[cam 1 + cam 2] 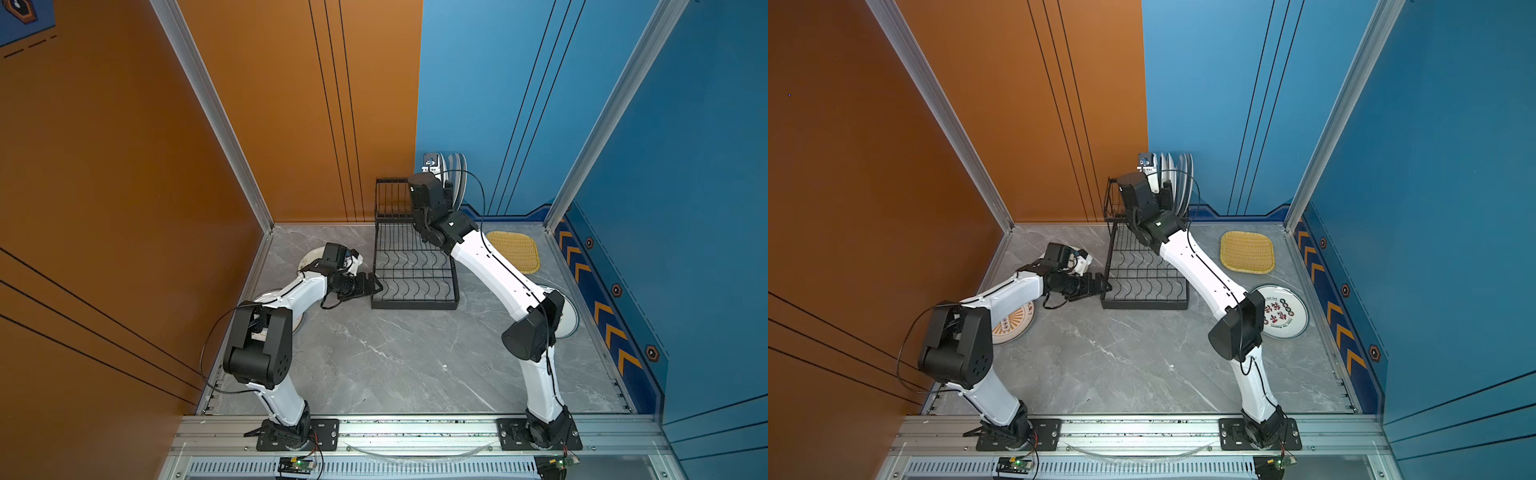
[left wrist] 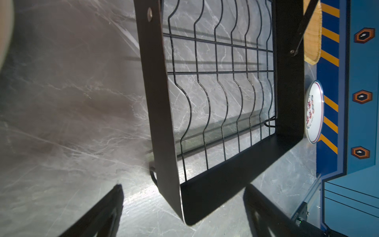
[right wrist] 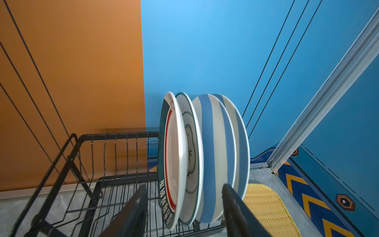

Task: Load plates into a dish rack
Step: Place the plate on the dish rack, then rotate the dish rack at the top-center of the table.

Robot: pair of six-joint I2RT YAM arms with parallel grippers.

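The black wire dish rack (image 1: 379, 245) (image 1: 1111, 249) stands at the back of the table. Several plates (image 1: 456, 174) (image 1: 1177, 176) stand upright in its raised rear tier: a green-rimmed one (image 3: 173, 153), a white one with a green line (image 3: 192, 141) and two blue-striped ones (image 3: 215, 143). My right gripper (image 3: 184, 205) (image 1: 1166, 195) is open right in front of them, fingers either side of the row. My left gripper (image 2: 184, 207) (image 1: 376, 286) is open low at the rack's front left corner (image 2: 164, 143), not touching it.
A yellow woven tray (image 1: 1246, 251) (image 3: 266, 205) lies right of the rack. A white printed plate (image 1: 1285, 311) (image 2: 314, 111) lies flat at the right, partly under my right arm. An orange-patterned plate (image 1: 1013, 324) and another plate (image 1: 309, 255) lie under my left arm.
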